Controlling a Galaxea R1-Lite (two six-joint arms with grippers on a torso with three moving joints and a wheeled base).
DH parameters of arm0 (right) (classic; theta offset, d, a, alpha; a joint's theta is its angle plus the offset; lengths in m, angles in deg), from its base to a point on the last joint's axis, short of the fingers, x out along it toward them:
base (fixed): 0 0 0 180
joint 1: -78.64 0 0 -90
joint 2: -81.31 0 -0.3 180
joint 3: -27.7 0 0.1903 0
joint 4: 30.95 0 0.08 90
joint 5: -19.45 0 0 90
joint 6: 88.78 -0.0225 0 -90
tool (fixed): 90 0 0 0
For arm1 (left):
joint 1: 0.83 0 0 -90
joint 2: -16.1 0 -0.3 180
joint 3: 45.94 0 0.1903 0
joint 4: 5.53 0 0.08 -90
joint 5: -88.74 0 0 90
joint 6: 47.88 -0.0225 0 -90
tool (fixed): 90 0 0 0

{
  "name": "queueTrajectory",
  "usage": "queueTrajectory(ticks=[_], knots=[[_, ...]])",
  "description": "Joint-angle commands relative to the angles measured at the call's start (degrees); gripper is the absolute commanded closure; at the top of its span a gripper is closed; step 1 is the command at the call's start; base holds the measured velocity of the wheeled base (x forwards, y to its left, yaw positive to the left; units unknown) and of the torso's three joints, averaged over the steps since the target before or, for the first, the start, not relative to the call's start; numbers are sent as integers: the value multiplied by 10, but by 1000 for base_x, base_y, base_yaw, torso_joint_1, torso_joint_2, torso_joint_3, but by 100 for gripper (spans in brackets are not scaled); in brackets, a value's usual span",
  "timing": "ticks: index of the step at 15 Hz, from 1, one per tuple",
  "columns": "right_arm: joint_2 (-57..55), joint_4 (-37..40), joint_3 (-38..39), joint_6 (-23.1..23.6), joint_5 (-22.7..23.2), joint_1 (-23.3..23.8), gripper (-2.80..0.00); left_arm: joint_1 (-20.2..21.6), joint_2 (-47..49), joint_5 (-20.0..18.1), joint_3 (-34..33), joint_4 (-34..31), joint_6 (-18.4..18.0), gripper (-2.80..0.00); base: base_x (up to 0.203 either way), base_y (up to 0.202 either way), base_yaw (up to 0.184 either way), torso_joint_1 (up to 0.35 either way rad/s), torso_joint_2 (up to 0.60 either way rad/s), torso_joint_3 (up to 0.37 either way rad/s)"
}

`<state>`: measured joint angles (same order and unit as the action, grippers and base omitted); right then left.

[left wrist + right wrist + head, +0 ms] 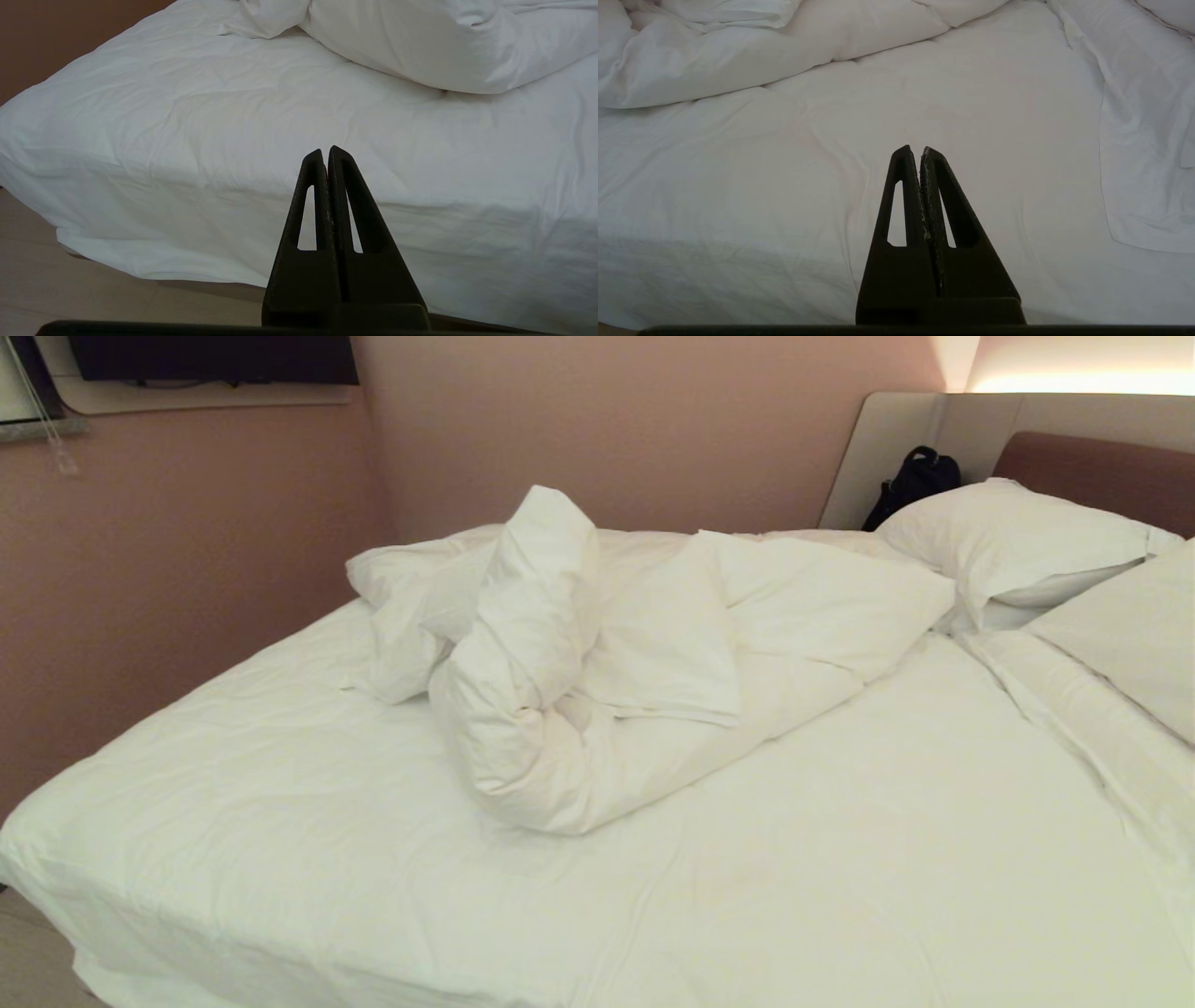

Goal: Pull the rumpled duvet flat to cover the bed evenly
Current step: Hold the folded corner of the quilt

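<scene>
- Head view: bed (280, 821), white-sheeted, fills the frame, seen from its near side. Duvet (597, 691) heaped in a twisted mound across the middle and far half, one fold standing up; near half of the mattress bare. Two pillows (1018, 541) at the headboard (1102, 467), a dark bag (915, 481) behind them. Neither arm in frame.
- Left wrist view: left gripper (325, 151), fingers pressed together, nothing between them, held off the near edge of the bed toward its foot corner. Shows floor (70, 284) and the hanging sheet edge, only just in the head view's lower left corner; the duvet's lower bulge lies beyond.
- Right wrist view: right gripper (914, 150), likewise clenched and empty, over the near mattress edge. Shows a flat duvet flap running down the pillow side.
- Step, judged: not begun; both arms parked.
- Next move, judged: open the fingers, reach across to a duvet edge or corner, pinch, draw toward the foot and near side.
</scene>
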<state>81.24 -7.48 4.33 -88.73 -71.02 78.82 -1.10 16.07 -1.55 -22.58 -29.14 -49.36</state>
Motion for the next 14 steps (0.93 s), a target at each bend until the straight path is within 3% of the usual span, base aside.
queueTrajectory(ticks=[1, 14], knots=[[0, 0, 0, 0, 0, 0, 0, 0, 0, 0, 0, 0, 0, 0, 0, 0, 0, 0, 0, 0], [0, 0, 0, 0, 0, 0, 0, 0, 0, 2, 4, -1, -2, 0, 0, 0, 0, 0, 0, 0]])
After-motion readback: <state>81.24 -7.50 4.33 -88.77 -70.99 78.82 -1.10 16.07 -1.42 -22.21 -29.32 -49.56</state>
